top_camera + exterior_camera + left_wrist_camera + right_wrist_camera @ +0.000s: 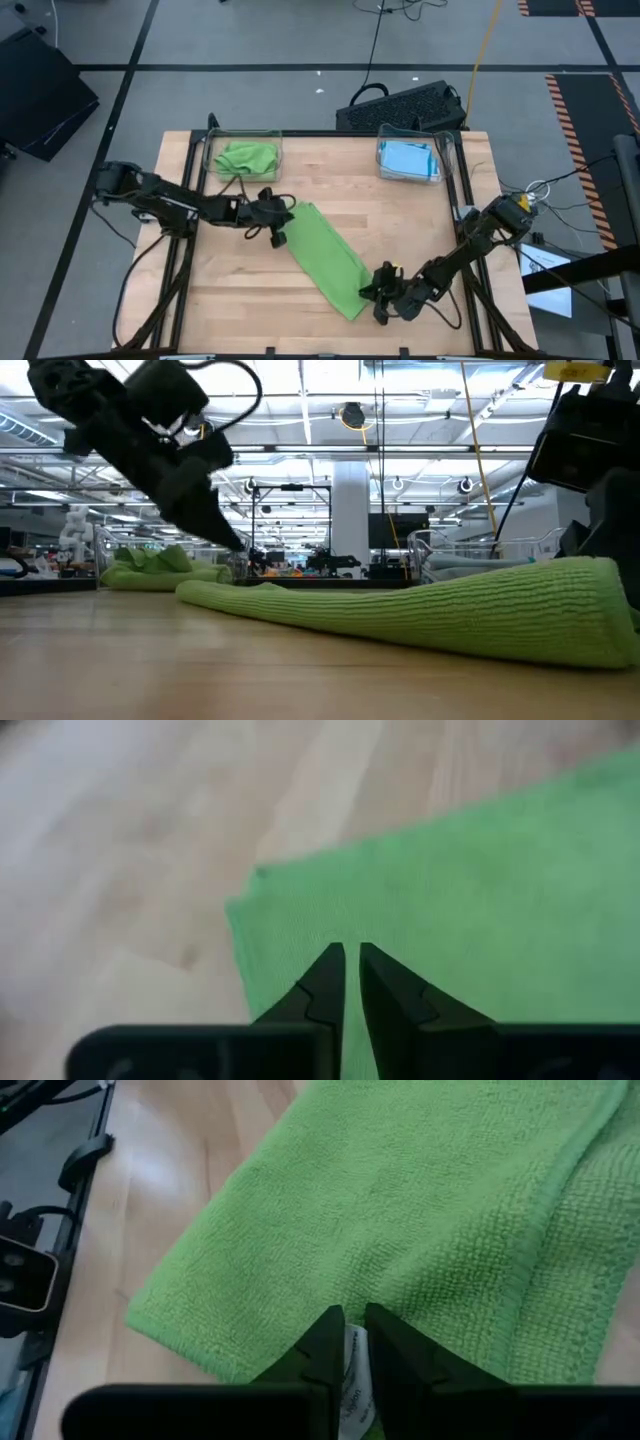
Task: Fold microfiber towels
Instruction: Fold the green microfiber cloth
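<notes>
High view shows your lime green towel [327,259] lying as a folded strip, with the left gripper [279,226] and right gripper [377,291] at its opposite ends. Both pairs of fingers look pinched nearly together over the cloth's ends, though whether cloth sits between the tips I cannot tell. You seem to be starting the next fold, which likely calls for carrying one end over the other.

A pale wooden worktop [420,235] sits in a dark metal frame. Two clear plastic bins stand along its far edge: one near the far left corner [243,158], the other near the far right corner [410,160]. Beyond the far edge, on the grey floor, lies a black perforated crate [405,105], with a yellow cable [483,45] running past it.
</notes>
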